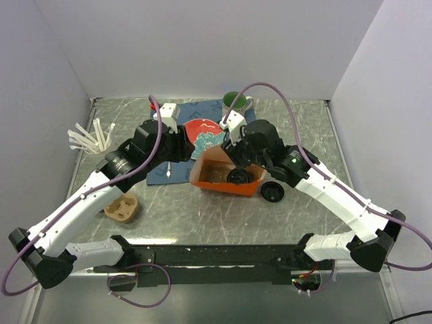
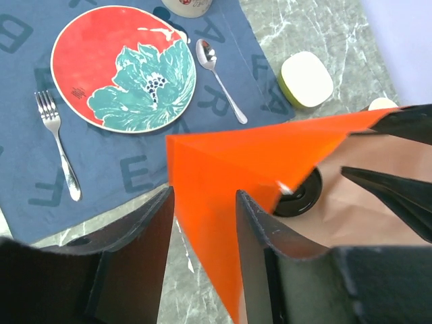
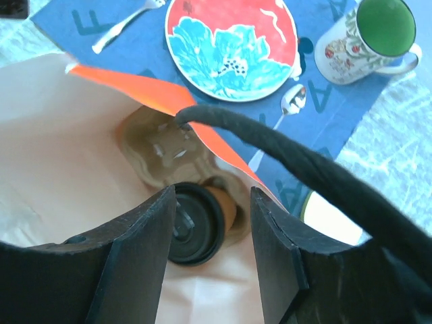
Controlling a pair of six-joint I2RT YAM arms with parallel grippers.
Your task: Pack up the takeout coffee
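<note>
Your orange bag [image 1: 229, 187] is standing open at the table's centre. The takeout coffee [image 3: 196, 223] is sitting inside it on a pulp cup tray [image 3: 145, 145], with its black lid facing the wrist camera. Your right gripper [image 3: 212, 196] is hanging in the bag's mouth with its jaws part open, straddling the coffee. The lid's edge is disappearing behind the finger at 9 o'clock, and a gap is showing before the finger at 3 o'clock, so nothing is being squeezed. Your left gripper [image 2: 204, 196] is sitting at the bag's 10 o'clock corner with its jaws set narrow. The orange wall is showing through the gap there, beyond both fingers. A loose black lid [image 1: 273, 192] is resting on the table at the bag's 4 o'clock.
</note>
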